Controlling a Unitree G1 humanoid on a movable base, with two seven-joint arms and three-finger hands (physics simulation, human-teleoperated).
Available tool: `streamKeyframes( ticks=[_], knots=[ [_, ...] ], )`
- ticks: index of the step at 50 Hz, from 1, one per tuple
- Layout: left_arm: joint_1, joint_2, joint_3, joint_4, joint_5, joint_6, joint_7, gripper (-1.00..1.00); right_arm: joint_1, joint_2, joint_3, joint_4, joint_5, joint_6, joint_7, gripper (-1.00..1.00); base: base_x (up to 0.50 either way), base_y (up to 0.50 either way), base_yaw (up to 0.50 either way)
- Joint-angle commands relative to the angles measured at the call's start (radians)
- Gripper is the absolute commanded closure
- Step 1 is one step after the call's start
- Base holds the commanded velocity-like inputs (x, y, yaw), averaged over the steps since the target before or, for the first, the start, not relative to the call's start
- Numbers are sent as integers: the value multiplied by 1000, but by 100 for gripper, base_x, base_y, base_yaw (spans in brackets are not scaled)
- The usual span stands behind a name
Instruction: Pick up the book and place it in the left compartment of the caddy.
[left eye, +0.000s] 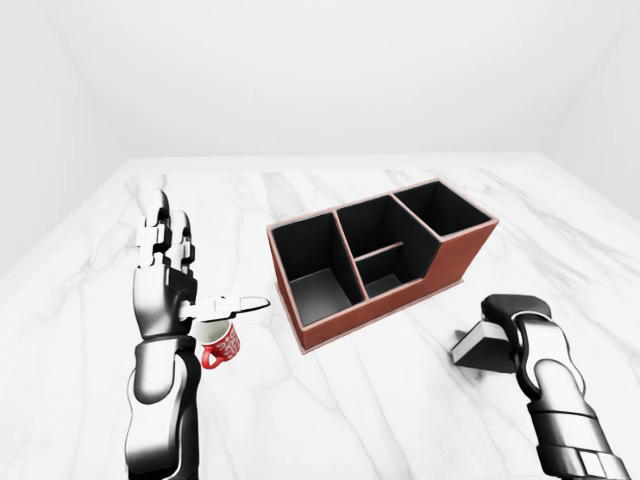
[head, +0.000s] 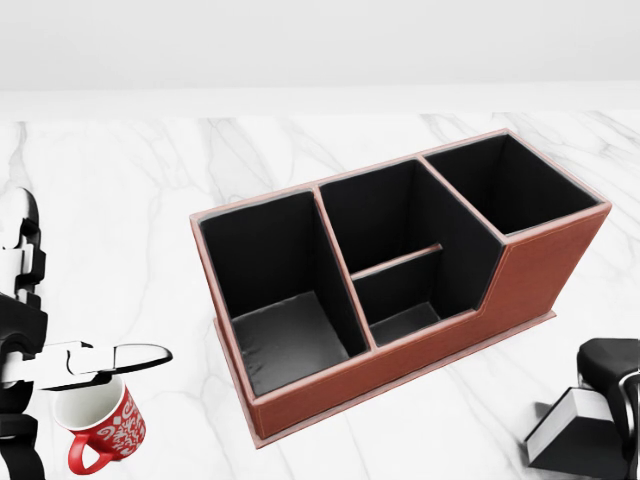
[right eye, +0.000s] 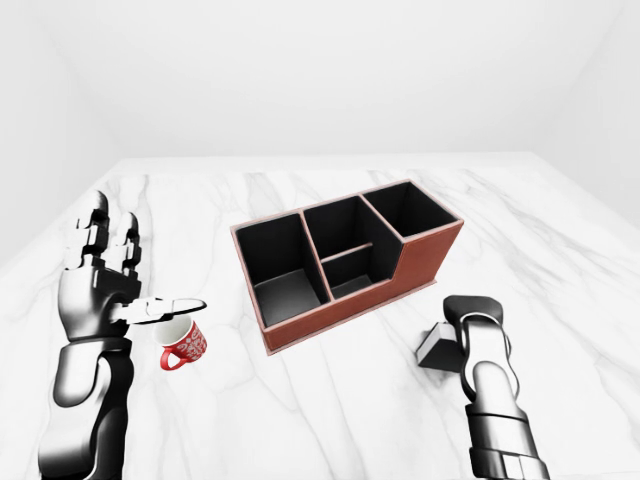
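Book (left eye: 478, 345) at 4 o'clock of caddy (left eye: 380, 262) on marble table (left eye: 330, 400), clamped under right hand (left eye: 515, 325). Left hand (left eye: 185, 290) spread open at 9 o'clock, above red mug (head: 100, 425); white mug lettering illegible. Left compartment empty.

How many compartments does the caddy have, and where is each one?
4 in the caddy. In the head view: a large one at left, two small middle ones, upper and lower, one at right. None seems hidden.
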Motion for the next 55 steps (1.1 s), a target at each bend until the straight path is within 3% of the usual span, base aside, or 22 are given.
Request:
streamKeyframes(
  ticks=[1,9,19,27,55],
  knots=[
    [1,1,5,-7,-7,0,2,-100,118,75,-69,-328,-43,0,0,100,0,0,0],
    [2,2,12,-12,-14,0,0,-100,167,134,-91,-486,-65,-2,0,100,0,0,0],
    [4,3,18,-15,-21,0,-1,-100,173,182,-73,-621,-87,-71,0,100,0,0,0],
    [8,3,21,-16,-27,0,-3,-100,156,216,-34,-683,-104,-95,0,100,0,0,0],
    [15,10,54,-6,-68,0,-18,-100,-21,327,179,-790,-211,-115,0,100,0,0,0]
  ],
)
